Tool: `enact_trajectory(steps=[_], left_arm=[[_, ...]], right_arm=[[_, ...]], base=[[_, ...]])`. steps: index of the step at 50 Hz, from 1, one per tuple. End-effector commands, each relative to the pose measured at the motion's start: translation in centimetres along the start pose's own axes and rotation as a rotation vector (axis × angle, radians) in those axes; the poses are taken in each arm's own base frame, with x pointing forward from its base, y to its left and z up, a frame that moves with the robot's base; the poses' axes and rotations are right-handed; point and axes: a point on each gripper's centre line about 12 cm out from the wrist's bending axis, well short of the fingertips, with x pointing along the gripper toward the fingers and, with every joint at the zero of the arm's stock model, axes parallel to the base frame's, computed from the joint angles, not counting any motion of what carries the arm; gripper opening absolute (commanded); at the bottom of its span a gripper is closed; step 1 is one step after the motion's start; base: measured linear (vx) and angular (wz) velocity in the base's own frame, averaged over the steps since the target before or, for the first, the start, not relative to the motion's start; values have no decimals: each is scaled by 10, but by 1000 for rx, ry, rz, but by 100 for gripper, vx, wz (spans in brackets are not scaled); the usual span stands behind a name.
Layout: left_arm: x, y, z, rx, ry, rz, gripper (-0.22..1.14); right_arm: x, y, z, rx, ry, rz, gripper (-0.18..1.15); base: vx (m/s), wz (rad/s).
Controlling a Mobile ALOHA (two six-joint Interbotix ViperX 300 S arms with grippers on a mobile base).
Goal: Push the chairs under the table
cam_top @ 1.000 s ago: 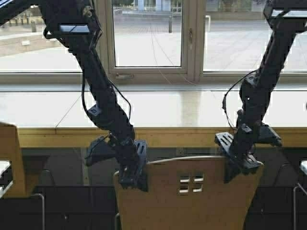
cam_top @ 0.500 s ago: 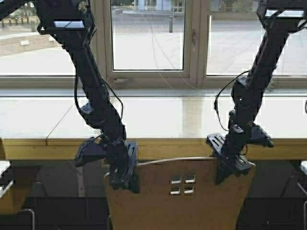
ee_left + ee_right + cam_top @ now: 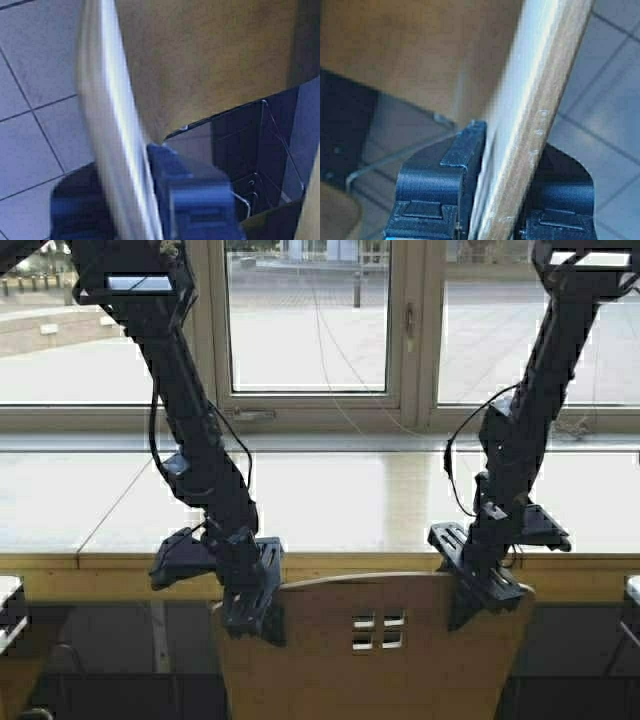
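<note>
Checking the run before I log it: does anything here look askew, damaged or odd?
Nothing stands out. The chair stands upright and square to the table, its backrest top level. The left gripper and right gripper each clamp an upper corner of the backrest. No damage shows.

A chair (image 3: 375, 650) is standing just before the table (image 3: 330, 500); the left gripper (image 3: 250, 612) is sitting on its backrest's left corner, the right gripper (image 3: 480, 595) on its right corner; windows (image 3: 310, 320) are lying behind the table.
</note>
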Motion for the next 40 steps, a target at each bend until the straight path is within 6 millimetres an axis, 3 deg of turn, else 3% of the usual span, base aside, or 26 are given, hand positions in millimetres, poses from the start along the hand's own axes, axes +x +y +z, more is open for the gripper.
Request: enact_trajectory(steps=[1,35,40], left_arm=[[-13,-33,11,10,-16,-76,4],[-12,-23,14,10,-11,-47,5],[-12,-25,13,27,-7,-49,11]], right_arm=[[-5,16,-9,-129,-12,28,11],[1,17,-11,-176,-7,24,12],[-1,19,-11,-178,-10,29,17]], base=[[21,2],[12,1],[1,0]])
